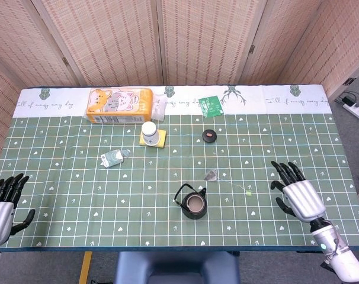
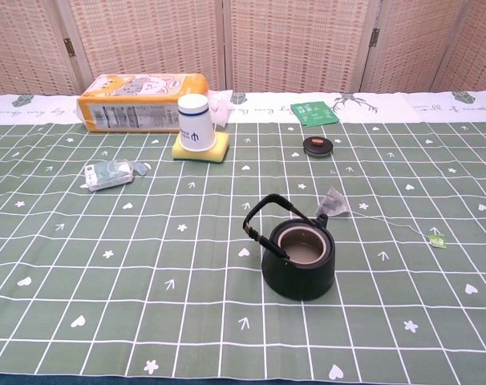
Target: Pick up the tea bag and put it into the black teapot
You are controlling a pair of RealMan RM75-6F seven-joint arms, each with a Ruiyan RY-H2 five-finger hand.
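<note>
The black teapot [image 1: 192, 204] [image 2: 298, 256] stands lidless near the table's front middle, its handle raised. Just behind and right of it lies the grey tea bag [image 1: 212, 174] [image 2: 334, 203], with a thin string running to a green tag [image 1: 249, 193] [image 2: 436, 241]. My right hand [image 1: 299, 193] hovers open over the table to the right of the tag, fingers spread, holding nothing. At the front left corner my left hand [image 1: 2, 201] is open too. Neither hand shows in the chest view.
The teapot's lid [image 1: 210, 136] [image 2: 317, 145] lies behind the tea bag. A white cup on a yellow sponge [image 1: 151, 134], an orange cat-print pack [image 1: 119, 105], a green packet [image 1: 210, 106] and a small crumpled wrapper [image 1: 112, 157] sit further back and left.
</note>
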